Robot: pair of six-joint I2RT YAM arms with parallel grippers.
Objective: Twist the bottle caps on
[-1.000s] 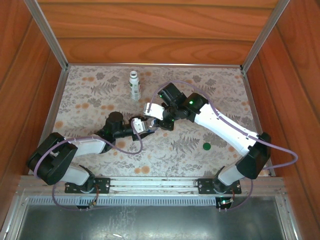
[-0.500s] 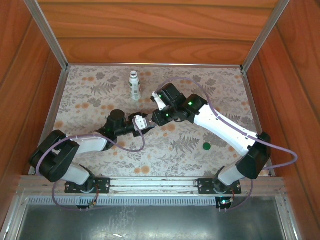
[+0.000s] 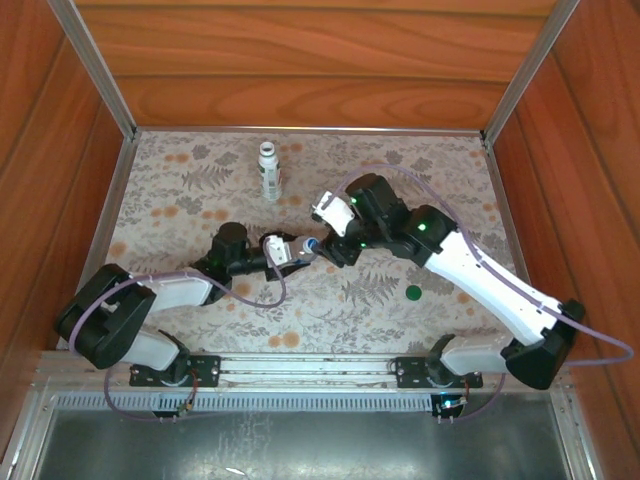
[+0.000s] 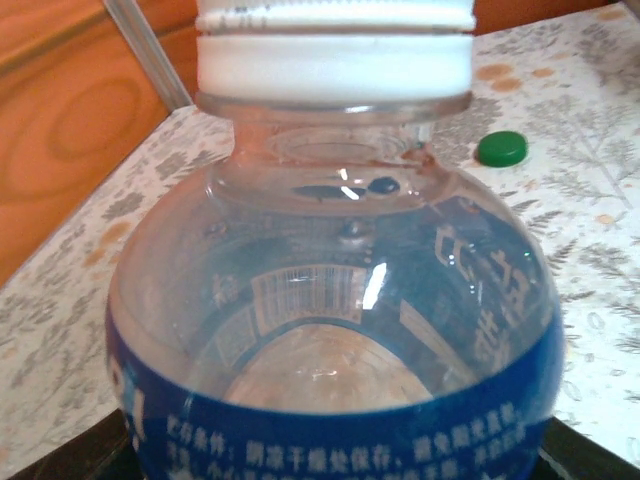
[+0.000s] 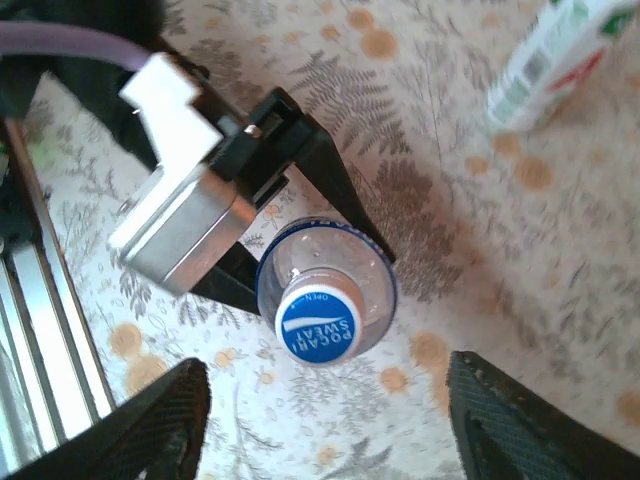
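Observation:
My left gripper (image 3: 288, 251) is shut on the short clear bottle (image 4: 330, 300) with the blue label, holding it upright near the middle of the mat. The blue cap (image 5: 318, 325) sits on that bottle's neck. Above the cap and not touching it, my right gripper (image 5: 330, 430) stands open, one dark finger (image 5: 160, 420) on each side. The taller white bottle (image 3: 269, 170) stands uncapped at the back of the mat. Flat on the mat at the right lies the dark green cap (image 3: 413, 293), which the left wrist view also catches behind the clear bottle as the green cap (image 4: 501, 148).
The flowered mat (image 3: 180, 200) is boxed in by wooden walls with aluminium rails (image 3: 95, 70) at the back corners. Both arm bases sit on the metal rail (image 3: 300, 368) at the near edge. Purple cables loop beside each arm.
My right gripper has opened, let go of the blue cap and drawn back from it; the right arm has swung out to the right. The left gripper keeps its hold on the clear bottle.

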